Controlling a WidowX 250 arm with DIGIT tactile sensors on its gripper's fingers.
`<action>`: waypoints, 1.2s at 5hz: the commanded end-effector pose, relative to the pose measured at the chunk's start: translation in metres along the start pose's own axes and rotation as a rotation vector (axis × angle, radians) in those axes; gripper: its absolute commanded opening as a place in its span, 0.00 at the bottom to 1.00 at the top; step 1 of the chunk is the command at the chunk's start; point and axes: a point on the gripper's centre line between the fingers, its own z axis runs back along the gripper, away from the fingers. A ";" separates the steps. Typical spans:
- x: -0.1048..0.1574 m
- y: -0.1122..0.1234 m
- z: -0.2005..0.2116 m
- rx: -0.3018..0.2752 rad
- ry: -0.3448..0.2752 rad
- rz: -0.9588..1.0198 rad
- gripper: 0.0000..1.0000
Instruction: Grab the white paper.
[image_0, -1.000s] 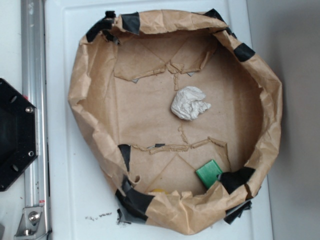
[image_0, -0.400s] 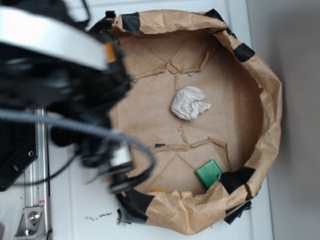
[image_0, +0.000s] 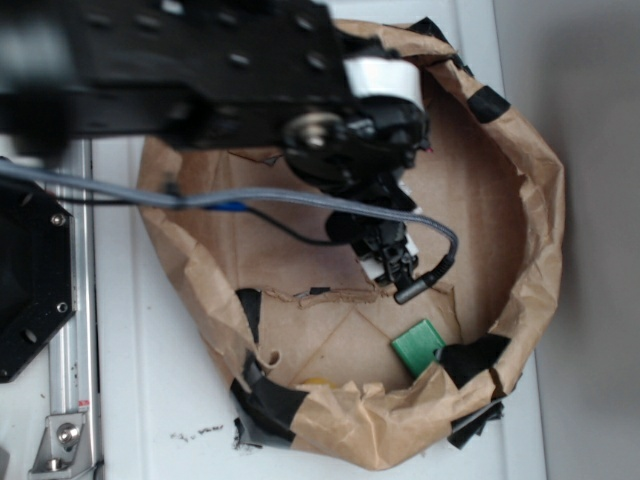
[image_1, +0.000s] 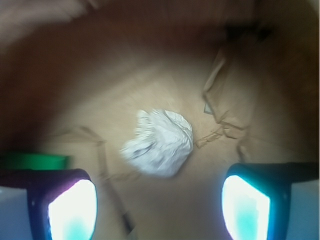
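Your jaws (image_1: 159, 200) stand wide apart and hold nothing: in the wrist view the two glowing pale pads (image_1: 73, 210) sit at the lower left and lower right corners with open brown paper floor between them. The small crumpled wad of white paper (image_1: 160, 142) lies just beyond that gap, roughly centred between the pads and touching neither of them, resting on the creased floor of the large brown paper bag with black tape (image_0: 535, 210). That view is blurred, so you cannot tell how high the jaws hang above the wad. A green square block (image_1: 35, 161) shows as a smear at the left edge, just above the left pad; in the exterior view the same block (image_0: 417, 346) lies flat near the bag's lower right wall, beside a patch of black tape. From outside, the black arm (image_0: 200, 70) reaches in from the upper left over the bag's rim and its wrist hangs over the middle of the bag, covering the wad entirely, with a grey cable (image_0: 300, 200) looping below it. The bag, rolled down into a shallow basin, sits on the white bench (image_0: 130, 380), with a silver rail (image_0: 75, 300) along the left side.
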 end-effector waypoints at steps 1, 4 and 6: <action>0.020 -0.027 -0.009 0.079 -0.083 -0.094 1.00; 0.029 -0.033 -0.020 0.146 -0.018 -0.081 0.00; 0.024 -0.025 -0.012 0.111 -0.018 -0.071 0.00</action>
